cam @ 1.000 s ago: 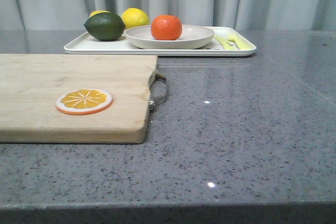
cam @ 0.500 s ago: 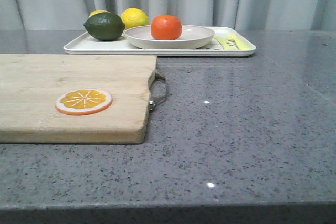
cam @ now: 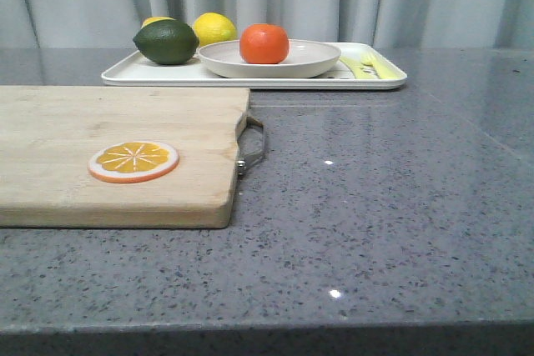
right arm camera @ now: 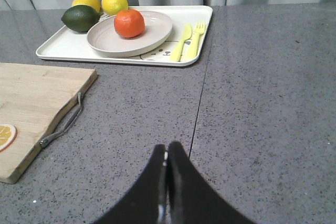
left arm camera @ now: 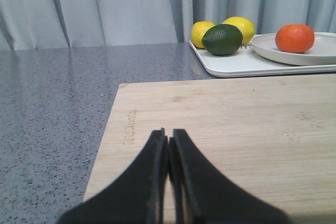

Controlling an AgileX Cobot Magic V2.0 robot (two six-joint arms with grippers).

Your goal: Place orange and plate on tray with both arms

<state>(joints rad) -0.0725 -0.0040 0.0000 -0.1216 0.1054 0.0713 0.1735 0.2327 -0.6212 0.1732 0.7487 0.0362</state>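
Fingers of our left gripper [left arm camera: 169, 153] and right gripper [right arm camera: 166, 163] are pressed together, empty. Nearest we see the pale, grainy wooden cutting board [cam: 83, 152] with its flat orange slice [cam: 133, 161] on speckled grey stone. Farther back, the glossy round orange [cam: 264, 43] sits in the shallow beige plate [cam: 313, 60], which rests on the white rectangular tray [cam: 380, 81].

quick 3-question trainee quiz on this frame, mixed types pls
1. True or false: the orange sits on the plate.
2. What lies on the tray beside the plate, on the side away from the lemons? A) knife and fork B) orange slice C) nothing
3. Where is the orange slice?

Key: 1 true. 2 A, the yellow cutlery. 3 On the wooden cutting board, off the tray.
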